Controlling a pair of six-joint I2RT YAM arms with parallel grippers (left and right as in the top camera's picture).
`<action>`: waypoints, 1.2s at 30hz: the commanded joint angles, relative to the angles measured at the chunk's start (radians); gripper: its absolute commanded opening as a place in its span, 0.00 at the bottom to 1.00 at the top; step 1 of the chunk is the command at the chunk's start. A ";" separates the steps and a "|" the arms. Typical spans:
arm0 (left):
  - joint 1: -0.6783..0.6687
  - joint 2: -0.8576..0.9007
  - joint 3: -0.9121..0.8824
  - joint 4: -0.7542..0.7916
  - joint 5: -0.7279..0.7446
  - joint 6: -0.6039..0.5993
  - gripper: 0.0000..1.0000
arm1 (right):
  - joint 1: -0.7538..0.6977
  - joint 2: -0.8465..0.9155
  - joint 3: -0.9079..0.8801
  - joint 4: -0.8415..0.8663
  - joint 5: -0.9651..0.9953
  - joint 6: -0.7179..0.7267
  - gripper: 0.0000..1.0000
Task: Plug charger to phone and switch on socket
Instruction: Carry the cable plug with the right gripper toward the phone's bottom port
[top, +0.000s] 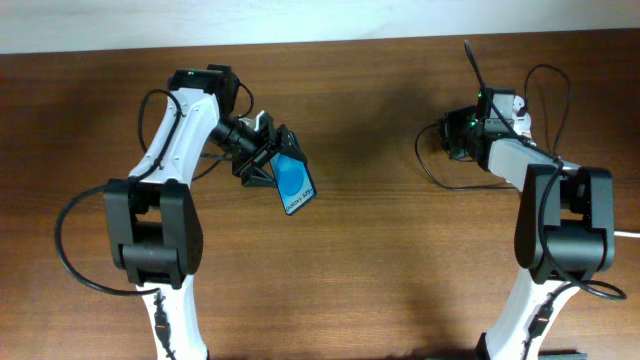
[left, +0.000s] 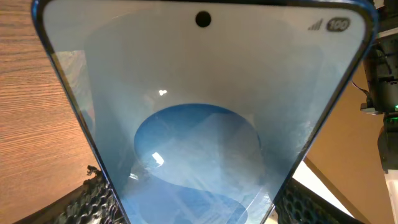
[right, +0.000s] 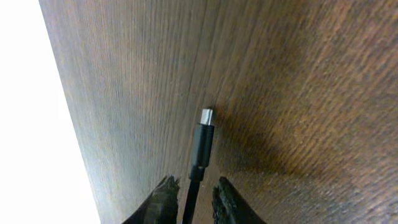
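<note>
Clamping phone (left: 199, 124) edges, left end effector (top: 272, 158), right end effector (right: 194, 190) part open around charger (right: 203, 140), well apart

Table: I see dark brown wood (top: 380, 260), grain running left to right.
Right, far side: the charger (top: 421, 160), a thin black cable, loops loosely across it.

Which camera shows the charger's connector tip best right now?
Right wrist: the charger connector juts from the right gripper, metal tip clear. Overhead shows only thin cable, tip indistinct. Left wrist shows only the phone.
</note>
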 joint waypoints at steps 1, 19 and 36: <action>0.004 -0.002 0.019 -0.002 0.026 0.009 0.59 | 0.002 0.008 0.017 0.003 -0.013 0.003 0.24; 0.004 -0.002 0.019 -0.003 0.026 0.010 0.58 | 0.000 -0.184 0.018 -0.167 -0.306 -0.447 0.04; 0.004 -0.002 0.019 0.018 0.011 0.017 0.57 | 0.462 -0.851 0.018 -1.207 -0.255 -1.280 0.04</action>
